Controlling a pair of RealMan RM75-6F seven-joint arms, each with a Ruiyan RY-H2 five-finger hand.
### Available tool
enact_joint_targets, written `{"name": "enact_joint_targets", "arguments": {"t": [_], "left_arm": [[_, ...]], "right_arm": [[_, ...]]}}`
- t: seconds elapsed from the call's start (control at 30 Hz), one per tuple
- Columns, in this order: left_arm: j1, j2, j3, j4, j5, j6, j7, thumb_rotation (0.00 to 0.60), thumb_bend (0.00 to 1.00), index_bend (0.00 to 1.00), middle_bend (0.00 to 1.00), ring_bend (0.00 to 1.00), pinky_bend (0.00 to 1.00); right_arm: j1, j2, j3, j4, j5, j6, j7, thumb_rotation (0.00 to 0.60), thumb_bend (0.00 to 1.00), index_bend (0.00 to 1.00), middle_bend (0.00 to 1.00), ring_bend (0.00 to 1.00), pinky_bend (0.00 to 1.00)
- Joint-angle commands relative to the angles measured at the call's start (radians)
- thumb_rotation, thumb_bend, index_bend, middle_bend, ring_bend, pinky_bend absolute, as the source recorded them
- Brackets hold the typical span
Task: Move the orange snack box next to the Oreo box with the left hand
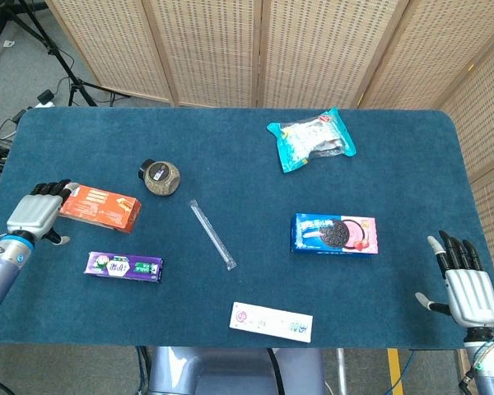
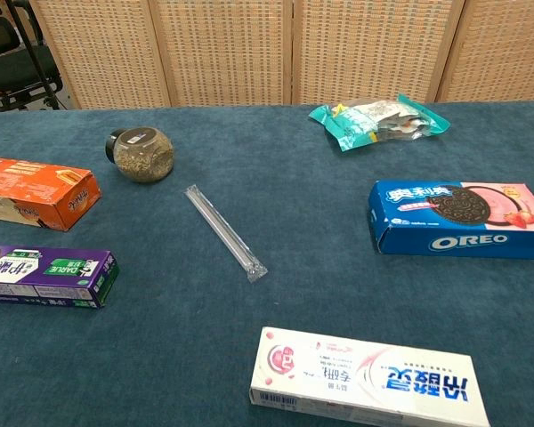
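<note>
One "OREO" box [image 2: 461, 219] legible — left robot hand [image 1: 38, 212] open at orange snack box [image 1: 97, 205], grip unclear.

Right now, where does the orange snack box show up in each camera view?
Head view: orange snack box at the table's left side, the left hand at its left end.
Chest view: far left, cut off by the frame edge.
Shared landmark: the round jar, just beyond its right end.
</note>
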Motion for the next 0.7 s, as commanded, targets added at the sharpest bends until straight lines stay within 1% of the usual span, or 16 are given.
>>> {"name": "enact_joint_targets", "arguments": {"t": [0.03,0.2,0.33,0.57,0.7], "left_arm": [[-0.054,-0.022,0.030,0.048,-0.072,-0.059,0.038,0.600,0.16,0.00,0.00,0.00,0.00],[-0.112,-0.057,0.079,0.118,-0.142,-0.109,0.083,0.600,0.16,0.00,0.00,0.00,0.00],[-0.143,-0.101,0.101,0.176,-0.187,-0.128,0.090,0.600,0.16,0.00,0.00,0.00,0.00],[-0.177,-0.178,0.125,0.273,-0.168,-0.130,0.094,0.600,0.17,0.00,0.00,0.00,0.00],[-0.189,-0.209,0.127,0.317,-0.151,-0.134,0.081,0.600,0.17,0.00,0.00,0.00,0.00]], "right_arm": [[0.000,0.000,0.001,0.002,0.002,0.000,0.002,0.600,0.05,0.00,0.00,0.00,0.00],[0.001,-0.002,0.004,0.006,0.006,-0.001,0.009,0.600,0.05,0.00,0.00,0.00,0.00],[0.004,-0.006,0.005,0.013,0.008,-0.004,0.007,0.600,0.05,0.00,0.00,0.00,0.00],[0.013,-0.017,0.005,0.024,0.023,-0.028,-0.006,0.600,0.05,0.00,0.00,0.00,0.00],[0.017,-0.022,0.008,0.029,0.034,-0.037,-0.013,0.600,0.05,0.00,0.00,0.00,0.00]]}}
